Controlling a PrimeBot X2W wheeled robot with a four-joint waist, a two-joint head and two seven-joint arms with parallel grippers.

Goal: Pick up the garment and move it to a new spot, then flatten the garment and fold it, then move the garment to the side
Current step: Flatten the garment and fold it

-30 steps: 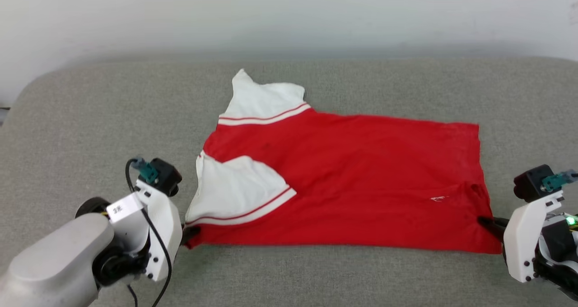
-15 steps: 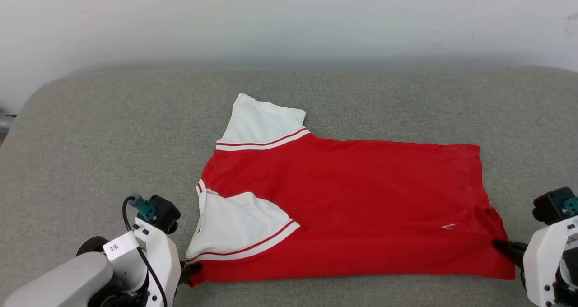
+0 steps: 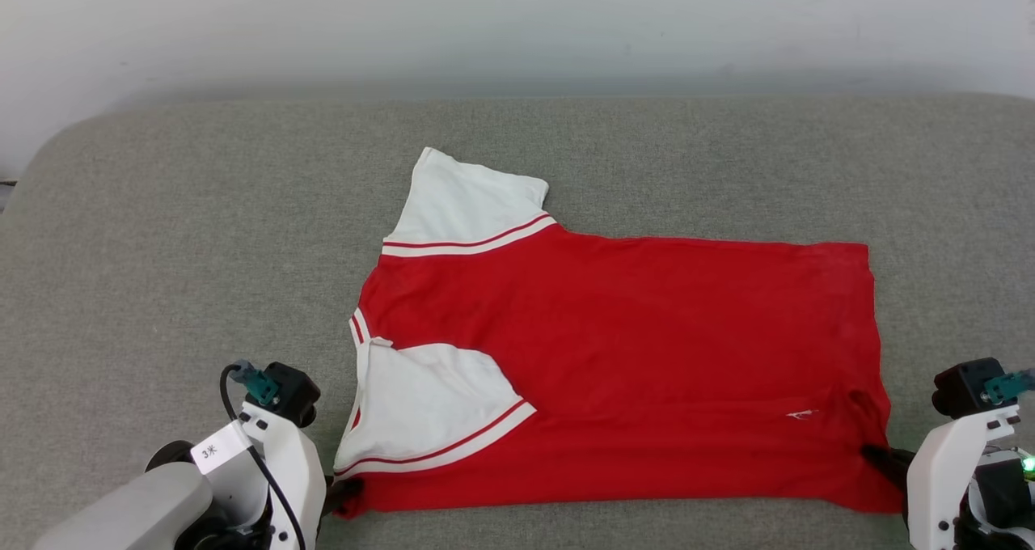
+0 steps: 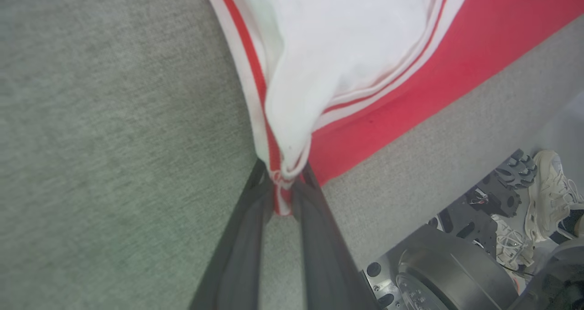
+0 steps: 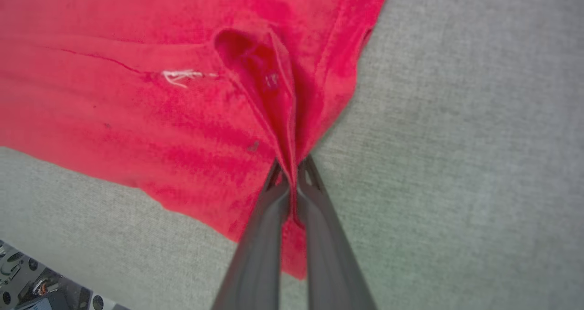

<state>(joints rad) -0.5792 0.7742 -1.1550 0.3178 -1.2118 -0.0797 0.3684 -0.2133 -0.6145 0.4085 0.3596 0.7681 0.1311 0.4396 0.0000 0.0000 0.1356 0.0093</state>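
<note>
Garment (image 3: 631, 356) lying mostly flat on grey cushion (image 3: 162, 251), centre of head view, plain red side up. Far sleeve (image 3: 473, 198) pokes toward top of frame, near sleeve (image 3: 424, 396) flopped over red at lower left. Left gripper (image 4: 283, 182), bottom centre of left wrist view, jaws pinching striped corner of garment. Right gripper (image 5: 292, 173), bottom centre of right wrist view, jaws clamped on bunched red corner. Pale sneaker (image 4: 552, 191) at right edge of left wrist view.
</note>
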